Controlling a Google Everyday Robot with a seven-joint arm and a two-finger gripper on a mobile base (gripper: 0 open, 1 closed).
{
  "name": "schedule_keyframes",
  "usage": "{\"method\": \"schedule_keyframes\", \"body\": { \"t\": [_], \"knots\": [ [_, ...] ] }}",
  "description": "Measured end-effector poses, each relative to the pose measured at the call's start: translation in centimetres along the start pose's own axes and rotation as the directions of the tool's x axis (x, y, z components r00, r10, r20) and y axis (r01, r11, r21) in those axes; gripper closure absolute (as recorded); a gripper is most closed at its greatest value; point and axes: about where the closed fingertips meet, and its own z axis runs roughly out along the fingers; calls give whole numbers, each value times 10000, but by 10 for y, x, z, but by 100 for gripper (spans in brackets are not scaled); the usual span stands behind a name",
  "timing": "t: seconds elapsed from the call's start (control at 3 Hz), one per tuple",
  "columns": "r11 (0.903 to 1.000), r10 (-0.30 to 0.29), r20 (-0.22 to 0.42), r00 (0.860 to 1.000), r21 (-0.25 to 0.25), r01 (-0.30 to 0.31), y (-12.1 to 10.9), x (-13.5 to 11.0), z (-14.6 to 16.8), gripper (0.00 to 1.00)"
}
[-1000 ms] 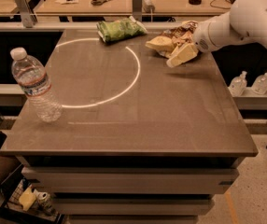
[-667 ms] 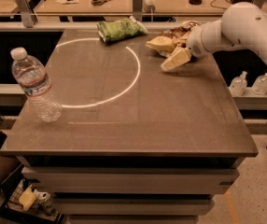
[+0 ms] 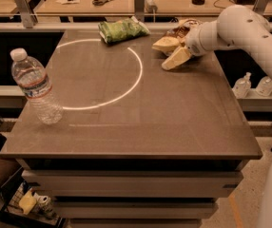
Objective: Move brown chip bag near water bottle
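Camera view, pincer [image 3: 163, 55] apart beside brown chip bag [image 3: 182, 28], water bottle [image 3: 34, 87] far left

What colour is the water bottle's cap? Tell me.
White cap, camera view; gripper at the table's far right.

**Arm displacement recorded**

The white arm [image 3: 240, 25] has swung leftward, further over the table [image 3: 150, 122]. The tool [image 3: 172, 52], fingers spread, has edged left with it and now sits at the far right, just before the brown chip bag [image 3: 182, 28].
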Motion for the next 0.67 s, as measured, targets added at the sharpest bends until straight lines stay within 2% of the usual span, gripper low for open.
{"method": "schedule_keyframes", "body": {
  "t": [0.33,0.67],
  "knots": [
    [10000,-2,0,10000,2,2,-1,-1,-1,18],
    [10000,-3,-4,10000,-24,3,0,-1,0,41]
  ]
}}
